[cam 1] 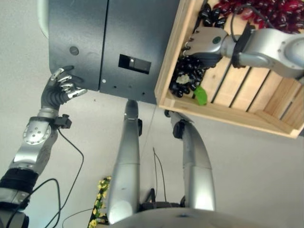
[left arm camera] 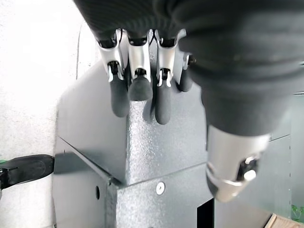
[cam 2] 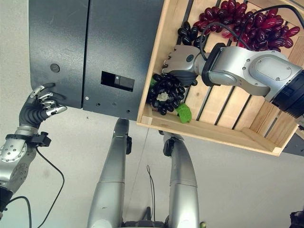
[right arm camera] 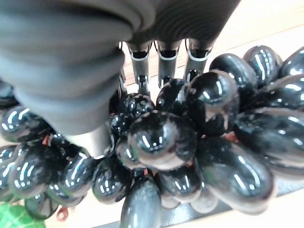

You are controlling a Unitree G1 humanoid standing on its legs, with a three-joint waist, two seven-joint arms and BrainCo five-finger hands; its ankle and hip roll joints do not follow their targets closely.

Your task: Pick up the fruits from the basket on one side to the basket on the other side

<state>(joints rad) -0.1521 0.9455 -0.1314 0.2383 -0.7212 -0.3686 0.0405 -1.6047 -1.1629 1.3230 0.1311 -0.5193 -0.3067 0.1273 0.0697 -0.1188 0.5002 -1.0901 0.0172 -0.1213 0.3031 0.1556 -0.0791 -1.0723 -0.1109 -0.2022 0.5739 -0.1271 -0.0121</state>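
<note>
Two fruit bunches lie in the slatted wooden crate (cam 2: 223, 128): glossy black grapes (cam 2: 164, 95) with a green leaf, and red grapes (cam 2: 247, 21) behind. Left hand (cam 1: 61, 88), fingers loosely open, rests against the dark grey cabinet (cam 1: 99, 42). Right wrist view: right hand (right arm camera: 142, 61) buries its fingers among the shiny black grapes; grip unclear.

Black grape bunch (cam 2: 164, 93): glossy oval berries, green leaf (cam 2: 183, 112) at its 4 o'clock, lying in wooden slatted crate (cam 2: 223, 130) at crate's 9 o'clock corner, against side wall. Red grape bunch (cam 2: 251, 23): dark-red berries, heaped at crate's 12 o'clock end, almost touching black bunch's upper end.
</note>
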